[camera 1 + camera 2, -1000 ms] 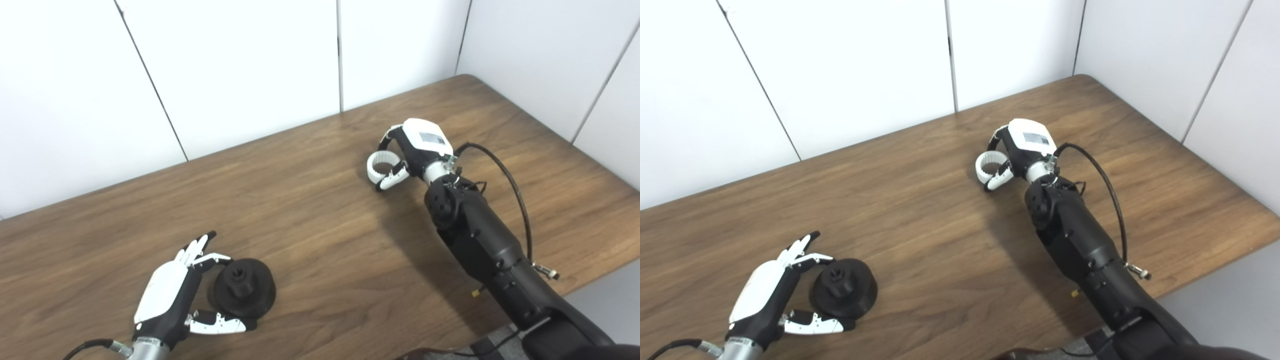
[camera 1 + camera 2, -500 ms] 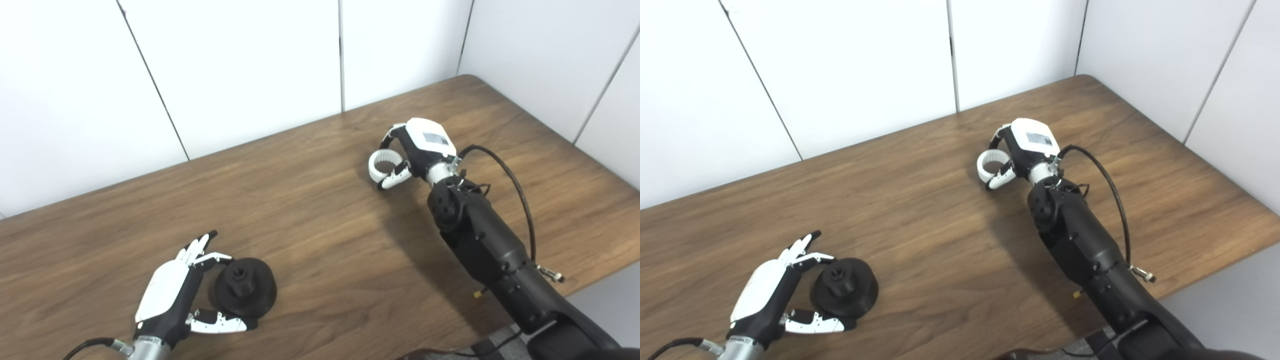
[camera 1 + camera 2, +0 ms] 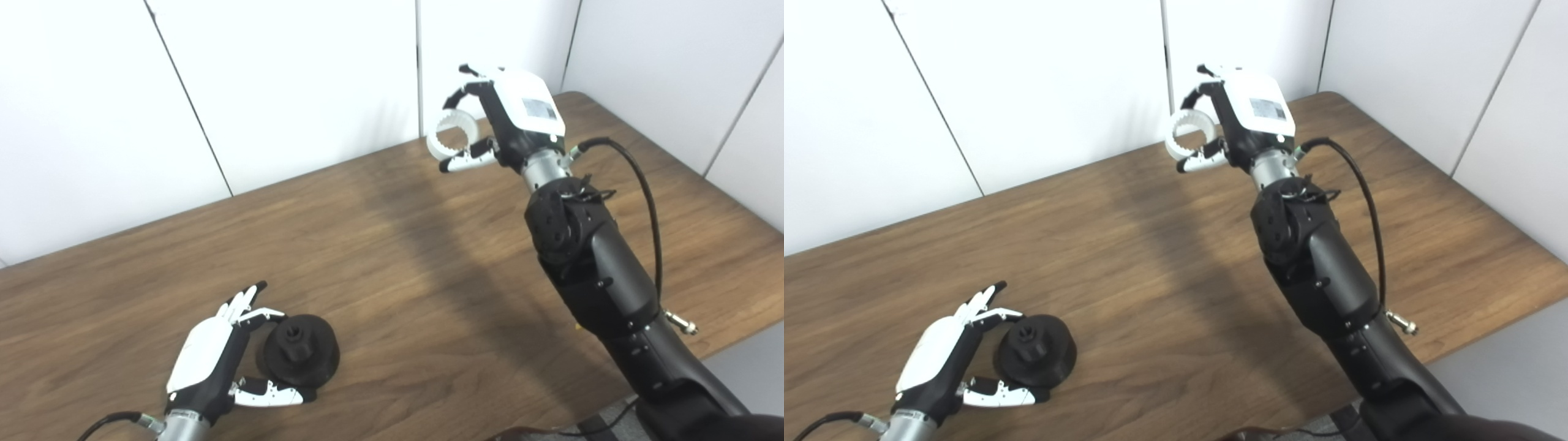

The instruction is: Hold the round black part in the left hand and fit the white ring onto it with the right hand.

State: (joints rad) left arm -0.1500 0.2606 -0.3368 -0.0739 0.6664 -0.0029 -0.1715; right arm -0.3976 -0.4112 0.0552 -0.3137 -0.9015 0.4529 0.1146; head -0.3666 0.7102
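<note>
I count one round black part (image 3: 300, 354), one white ring (image 3: 452, 133), two robot hands: left (image 3: 211, 361), right (image 3: 511, 116), and one counter (image 3: 398, 257).

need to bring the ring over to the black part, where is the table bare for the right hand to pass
The wide middle of the table, between the black part and the right arm, is bare. So is the far left strip along the wall. It is tight only at the black part, where the left hand cups it. The right hand holds the ring aloft.
</note>
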